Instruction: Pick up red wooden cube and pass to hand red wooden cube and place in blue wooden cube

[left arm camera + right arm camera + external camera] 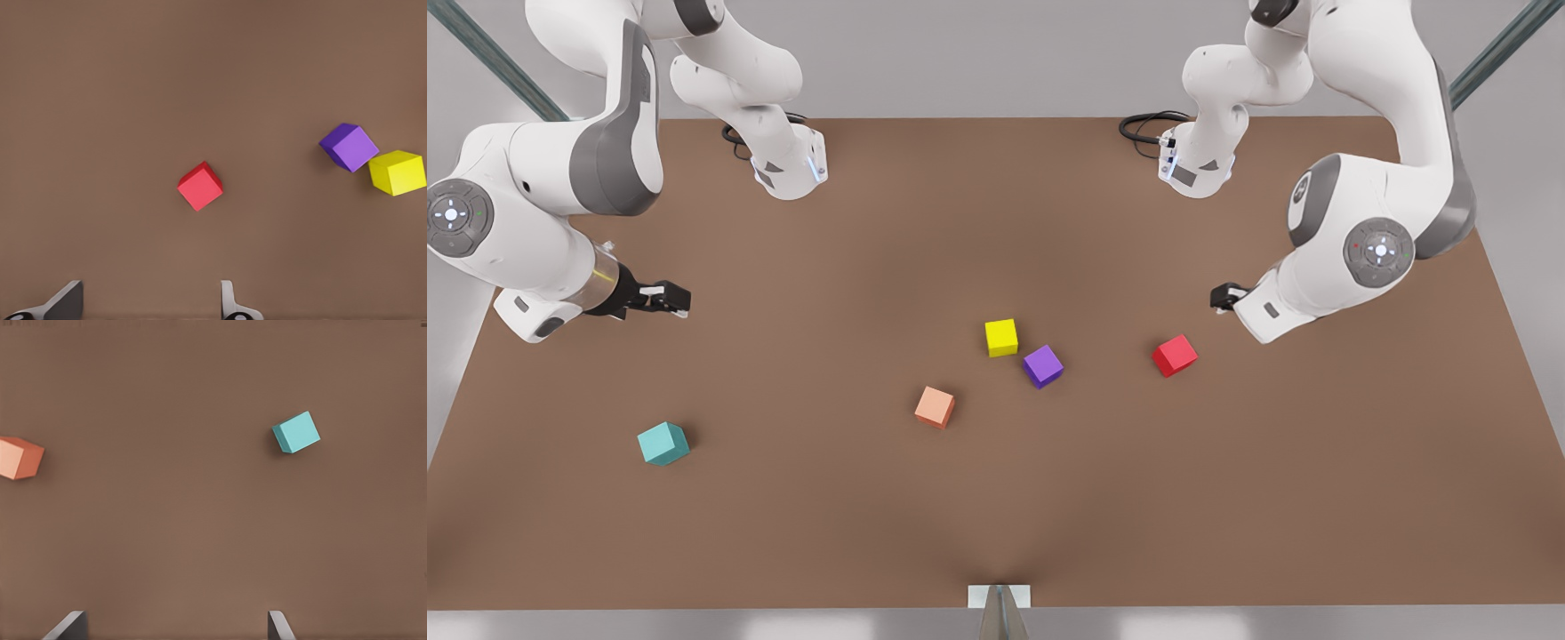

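A brown worktop is seen spread across the front view, with two white-and-grey arms mounted at its far edge. The arm on the front view's right is matched to the left wrist view, since the red wooden cube lies close to it; its left end effector is held above the worktop just beyond that cube, and its fingers are seen spread apart with nothing between them. The arm on the front view's left is matched to the right wrist view, where the blue wooden cube is seen; this is the hand, a black end effector with white tips, held above the worktop well apart from every cube, its fingers set wide and released.

Five cubes of like size are found resting on the worktop. The red wooden cube is set toward the front view's right, untouched and apart from the others. The blue wooden cube is set near the front view's left, well apart from the red one. Between them, near the middle, a yellow cube and a purple cube are placed just beside each other, and a salmon-orange cube is placed a little nearer the camera.
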### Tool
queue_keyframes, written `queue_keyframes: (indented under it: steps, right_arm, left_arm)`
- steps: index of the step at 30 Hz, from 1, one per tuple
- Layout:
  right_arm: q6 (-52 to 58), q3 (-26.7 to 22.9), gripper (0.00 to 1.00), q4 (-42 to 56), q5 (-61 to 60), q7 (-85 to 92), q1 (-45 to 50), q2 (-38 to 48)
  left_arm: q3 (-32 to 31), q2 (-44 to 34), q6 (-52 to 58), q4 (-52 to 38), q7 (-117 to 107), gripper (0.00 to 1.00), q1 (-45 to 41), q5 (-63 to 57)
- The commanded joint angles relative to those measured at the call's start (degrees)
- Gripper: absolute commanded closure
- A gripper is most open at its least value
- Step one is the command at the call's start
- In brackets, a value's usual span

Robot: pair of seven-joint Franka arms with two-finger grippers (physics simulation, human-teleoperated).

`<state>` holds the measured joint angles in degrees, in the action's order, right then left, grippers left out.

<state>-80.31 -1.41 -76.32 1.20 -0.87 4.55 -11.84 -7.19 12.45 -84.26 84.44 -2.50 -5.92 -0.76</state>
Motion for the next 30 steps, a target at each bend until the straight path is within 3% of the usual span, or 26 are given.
queue_keyframes:
  steps: [1,4,6,9,11,15,30]
  right_arm:
    - [-0.2,-0.1,0.00,0.0,-0.2,-2.6,-0.2,0.1]
    - [0.0,-0.1,0.00,0.0,-0.7,-1.1,-0.2,0.0]
    - [0.2,-0.1,0.00,0.0,-0.4,-1.1,-0.2,0.0]
    - [0.2,0.0,0.00,0.0,-0.5,-1.1,-0.1,-0.3]
    - [0.1,0.0,0.00,0.0,-0.7,-1.1,-0.1,-0.4]
    - [0.1,0.0,0.00,0.0,-0.1,-1.1,-0.1,-0.3]
    - [-0.2,0.0,0.00,-0.6,0.0,-0.1,-0.2,0.1]
  left_arm:
    - [0.0,0.0,-0.9,0.0,-1.7,0.00,-0.1,0.1]
    - [0.0,4.9,-2.3,1.2,-4.1,0.00,-1.2,1.2]
    - [2.8,6.3,-15.5,11.0,-12.6,0.00,-6.1,1.2]
    - [4.8,8.2,-32.0,21.2,-23.2,0.00,-6.0,3.2]
    - [8.2,8.1,-38.7,27.1,-23.5,0.00,-5.9,8.0]
    - [8.6,8.5,-46.2,31.7,-32.0,0.00,-5.9,8.1]
    - [8.2,11.5,-47.1,32.6,-38.3,0.00,-6.3,7.8]
